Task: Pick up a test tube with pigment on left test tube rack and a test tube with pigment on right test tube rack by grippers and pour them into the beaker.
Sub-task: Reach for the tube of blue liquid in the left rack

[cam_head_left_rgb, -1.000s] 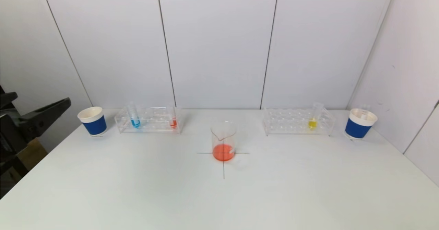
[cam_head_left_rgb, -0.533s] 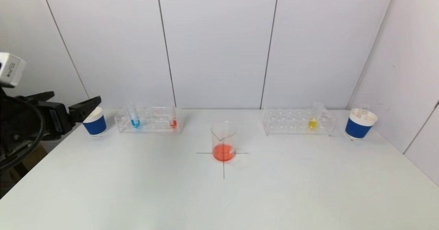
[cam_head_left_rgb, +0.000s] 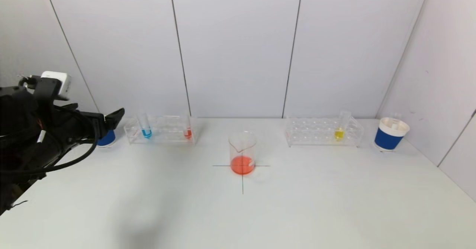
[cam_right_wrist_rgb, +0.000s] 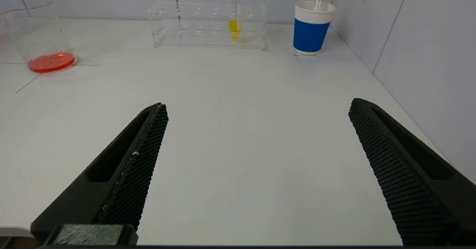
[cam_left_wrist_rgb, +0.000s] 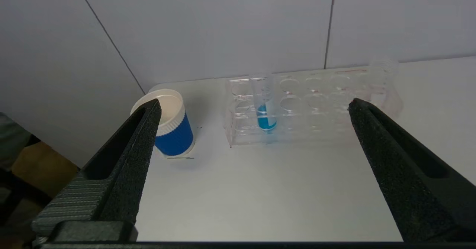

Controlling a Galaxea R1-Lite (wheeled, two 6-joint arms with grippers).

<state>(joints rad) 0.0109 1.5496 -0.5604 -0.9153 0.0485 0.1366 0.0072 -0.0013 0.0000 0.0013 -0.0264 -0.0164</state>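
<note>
Left gripper (cam_left_wrist_rgb: 253,107): jaws spread wide, nothing between them, hovering over the desk's (cam_head_left_rgb: 238,212) left edge and aimed at the left test tube rack (cam_head_left_rgb: 160,130). One black finger (cam_head_left_rgb: 114,116) overlaps the left blue cup (cam_head_left_rgb: 106,139) in the head view.

Right gripper (cam_right_wrist_rgb: 256,109): jaws equally wide apart, empty, high over the desk's near right part; not visible in the head view.

Left rack sits along the far edge, left of centre. It holds a blue-pigment tube (cam_head_left_rgb: 144,126) near its left end and a red-pigment tube (cam_head_left_rgb: 187,130) near its right end, both upright. Left blue cup stands just beside the rack, toward the far left corner.

Right test tube rack (cam_head_left_rgb: 322,132) sits along the far edge, right of centre, with one yellow-pigment tube (cam_head_left_rgb: 340,129) upright toward its right end. Right blue cup (cam_head_left_rgb: 390,133) stands near the far right corner.

Beaker (cam_head_left_rgb: 242,153) stands mid-desk on a drawn cross (cam_head_left_rgb: 242,182), between the racks and nearer than both; shallow orange-red liquid in its bottom.
</note>
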